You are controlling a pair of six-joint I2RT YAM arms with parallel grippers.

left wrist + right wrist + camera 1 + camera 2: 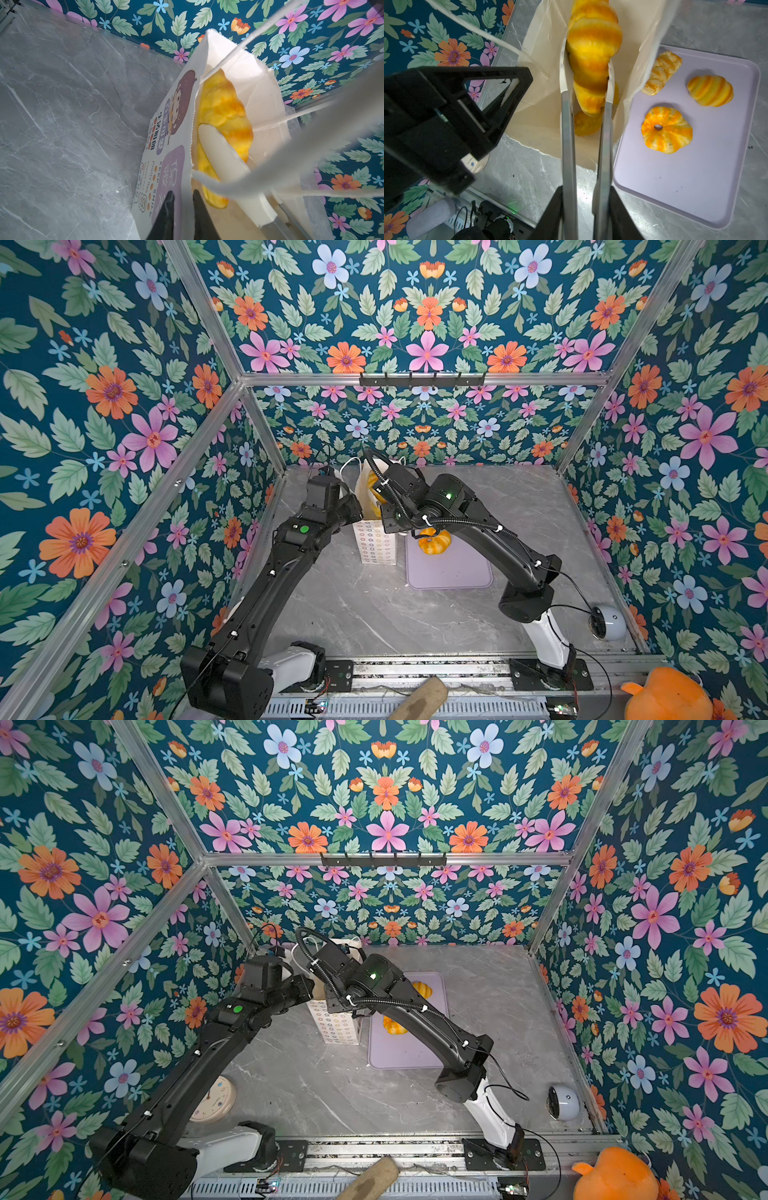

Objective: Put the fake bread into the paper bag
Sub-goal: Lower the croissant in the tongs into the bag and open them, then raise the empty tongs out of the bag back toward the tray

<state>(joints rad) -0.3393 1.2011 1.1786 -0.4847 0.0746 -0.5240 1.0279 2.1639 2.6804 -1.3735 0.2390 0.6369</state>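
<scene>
On the worktop (374, 614), the bag (376, 545) is pinched open by the left tool (182, 195). A croissant (593, 47) is held inside by tongs (568, 135) clamped in the right tool (586, 189); release seems due.

Grey marble table (374, 614) bearing upright paper bag (376, 545), lilac tray (453, 574)

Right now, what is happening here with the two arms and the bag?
The left gripper pinches the rim of the paper bag between its fingers, holding it open. The right gripper grips metal tongs, which hold a croissant inside the bag's opening. Another pastry lies at the bag's bottom. A braided piece, a second croissant and a ring bun wait on the lilac tray.
</scene>
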